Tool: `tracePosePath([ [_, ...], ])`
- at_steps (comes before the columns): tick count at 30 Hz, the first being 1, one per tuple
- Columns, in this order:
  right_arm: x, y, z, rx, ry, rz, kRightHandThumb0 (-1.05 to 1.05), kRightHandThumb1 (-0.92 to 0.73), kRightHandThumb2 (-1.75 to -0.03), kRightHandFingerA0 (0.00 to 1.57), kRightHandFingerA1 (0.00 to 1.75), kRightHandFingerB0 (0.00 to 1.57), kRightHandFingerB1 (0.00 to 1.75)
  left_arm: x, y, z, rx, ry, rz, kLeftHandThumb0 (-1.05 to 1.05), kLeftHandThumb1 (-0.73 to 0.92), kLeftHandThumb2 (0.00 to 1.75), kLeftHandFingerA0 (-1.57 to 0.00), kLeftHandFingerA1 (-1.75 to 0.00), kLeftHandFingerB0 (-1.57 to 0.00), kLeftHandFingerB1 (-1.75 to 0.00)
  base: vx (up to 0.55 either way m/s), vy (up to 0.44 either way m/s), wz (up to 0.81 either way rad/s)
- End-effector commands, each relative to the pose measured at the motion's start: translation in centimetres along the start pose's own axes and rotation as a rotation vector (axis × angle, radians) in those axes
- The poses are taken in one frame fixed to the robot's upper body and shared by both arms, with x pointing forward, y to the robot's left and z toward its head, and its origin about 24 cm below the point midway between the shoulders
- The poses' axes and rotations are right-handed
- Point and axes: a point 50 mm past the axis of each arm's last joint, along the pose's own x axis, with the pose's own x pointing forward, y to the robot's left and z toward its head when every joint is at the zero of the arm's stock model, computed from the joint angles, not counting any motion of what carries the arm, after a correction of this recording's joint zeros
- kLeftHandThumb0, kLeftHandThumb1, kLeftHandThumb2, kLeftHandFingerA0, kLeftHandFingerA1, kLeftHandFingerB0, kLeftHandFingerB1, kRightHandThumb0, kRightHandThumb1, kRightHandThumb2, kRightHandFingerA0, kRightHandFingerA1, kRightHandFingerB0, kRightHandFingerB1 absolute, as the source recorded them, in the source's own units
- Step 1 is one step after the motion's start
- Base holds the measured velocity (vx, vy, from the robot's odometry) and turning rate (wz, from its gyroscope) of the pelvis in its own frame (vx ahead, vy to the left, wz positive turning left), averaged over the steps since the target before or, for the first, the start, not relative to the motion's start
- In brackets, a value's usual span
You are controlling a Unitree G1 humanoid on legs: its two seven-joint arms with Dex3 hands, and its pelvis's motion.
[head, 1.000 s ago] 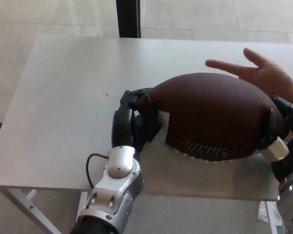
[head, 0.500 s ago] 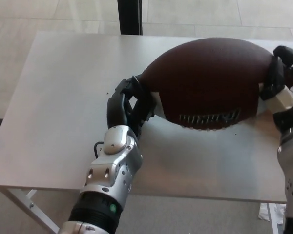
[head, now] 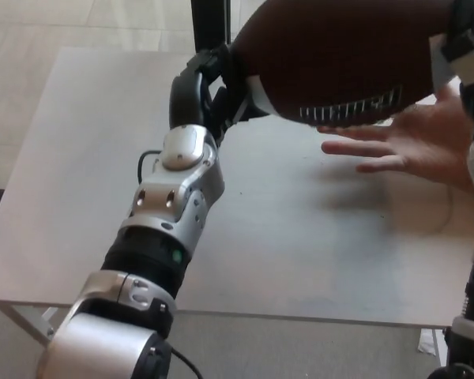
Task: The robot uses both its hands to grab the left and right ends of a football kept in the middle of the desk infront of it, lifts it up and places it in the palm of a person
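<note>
A large brown football (head: 344, 55) with white laces hangs high above the desk (head: 300, 237), filling the top of the head view. My left hand (head: 209, 87) presses its black fingers against the ball's left end. My right hand (head: 466, 43) clamps the right end at the picture's edge, only partly visible. A person's open palm (head: 415, 146) lies flat just beneath the ball's right half, fingers pointing left. Whether the ball touches the palm I cannot tell.
The white desk runs from the near edge to the back, with pale floor tiles beyond it. A dark post (head: 209, 24) stands behind the desk. My left forearm (head: 162, 229) stretches diagonally across the desk's left half.
Both hands have raised the football from desk level to the top of the picture. The person's palm, hidden half a second ago, now shows under the ball.
</note>
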Motion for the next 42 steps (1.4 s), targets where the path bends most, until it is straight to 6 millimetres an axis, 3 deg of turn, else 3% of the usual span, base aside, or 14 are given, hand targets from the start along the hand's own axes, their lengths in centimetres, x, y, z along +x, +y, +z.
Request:
tracePosePath([
  [1,3.5,4.9,3.8,0.267,0.064,0.096,-0.16,-0.72,-1.01,1.01,1.73,0.77,1.41,0.4,-9.4,9.1,0.516,-0.014,-0.409,-0.67,0.92,0.67,-0.59,-1.18,-0.62,-0.65,0.0,0.0,0.0],
  [4,4.1,4.9,4.4,0.267,0.062,0.055,-0.22,-0.84,-0.84,0.98,1.75,0.73,1.45,0.5,-9.2,10.3,0.655,0.014,-0.441,-0.61,0.87,0.69,-0.5,-1.45,-0.55,-0.78,0.0,0.0,0.0],
  [6,4.5,4.8,4.5,0.255,0.058,0.053,-0.26,-0.89,-0.76,0.93,1.75,0.64,1.51,0.5,-9.1,10.9,0.81,0.017,-0.437,-0.57,0.9,0.68,-0.55,-1.62,-0.46,-1.22,0.0,0.0,0.0],
  [8,4.9,4.2,4.5,0.264,0.052,0.04,-0.18,-0.78,-0.99,0.92,1.75,0.66,1.56,0.5,-9.3,11.0,0.863,0.025,-0.422,-0.49,0.72,1.1,-0.72,-1.11,-0.51,-0.84,0.0,0.0,0.0],
  [9,5.0,4.1,4.4,0.27,0.052,0.037,-0.18,-0.78,-0.99,0.92,1.75,0.66,1.56,0.5,-9.3,11.0,0.891,0.028,-0.413,-0.49,0.72,1.1,-0.72,-1.11,-0.51,-0.84,0.0,0.0,0.0],
  [10,5.2,3.8,4.4,0.294,0.061,0.02,-0.18,-0.8,-0.99,0.92,1.75,0.69,1.52,0.5,-9.5,11.0,0.962,-0.003,-0.406,-0.49,0.86,0.66,-0.5,-1.52,-0.44,-0.9,0.0,0.0,0.0],
  [13,5.7,2.9,4.1,0.334,0.079,-0.023,-0.11,-0.7,-1.15,0.95,1.75,0.67,1.52,0.5,-9.4,10.6,1.19,0.039,-0.352,-0.42,0.75,0.64,-0.54,-1.38,-0.43,-0.54,0.0,0.0,0.0],
  [17,5.9,-0.2,1.9,0.29,0.139,-0.185,-0.22,-0.82,-0.8,0.95,1.75,0.68,1.39,0.5,-9.6,8.0,1.487,0.047,-0.307,-0.31,0.73,0.55,-0.49,-1.57,-0.18,-0.35,0.0,0.0,0.0],
  [26,5.3,-5.6,-2.2,0.199,0.2,-0.474,-0.32,-0.89,-0.64,1.01,1.75,0.66,1.65,0.6,-9.1,7.2,1.626,0.038,-0.312,-0.29,0.72,0.64,-0.5,-1.17,-0.37,-0.5,0.0,0.0,0.0],
  [27,4.6,-7.0,-3.3,0.135,0.215,-0.51,-0.39,-0.62,-0.97,1.32,1.48,0.76,1.01,0.7,-8.8,6.1,1.612,0.061,-0.302,-0.23,0.7,0.63,-0.41,-1.05,-0.24,-0.41,0.0,0.0,0.0],
  [33,2.7,-10.4,-6.3,0.003,0.27,-0.575,-0.39,-0.61,-0.98,1.29,1.43,0.91,1.16,0.6,-8.5,3.5,1.697,0.089,-0.352,-0.25,0.66,0.62,-0.58,-1.43,-0.4,-0.49,0.0,0.0,0.0],
  [35,1.9,-11.4,-7.1,-0.032,0.284,-0.598,-0.28,-0.82,-0.63,0.89,1.75,0.63,1.46,0.5,-8.2,2.9,1.69,0.093,-0.356,-0.24,0.64,0.61,-0.6,-1.45,-0.42,-0.48,0.0,0.0,0.0],
  [37,1.7,-11.9,-7.2,-0.047,0.279,-0.605,-0.37,-0.58,-0.93,1.27,1.45,0.85,1.17,0.6,-8.0,2.6,1.68,0.095,-0.361,-0.24,0.65,0.61,-0.56,-1.44,-0.43,-0.49,0.0,0.0,0.0],
  [42,1.8,-12.3,-6.7,-0.106,0.249,-0.6,-0.33,-0.58,-0.95,1.25,1.42,0.82,1.17,0.5,-8.0,2.1,1.667,0.091,-0.37,-0.25,0.67,0.62,-0.59,-1.48,-0.42,-0.54,0.0,0.0,0.0],
])
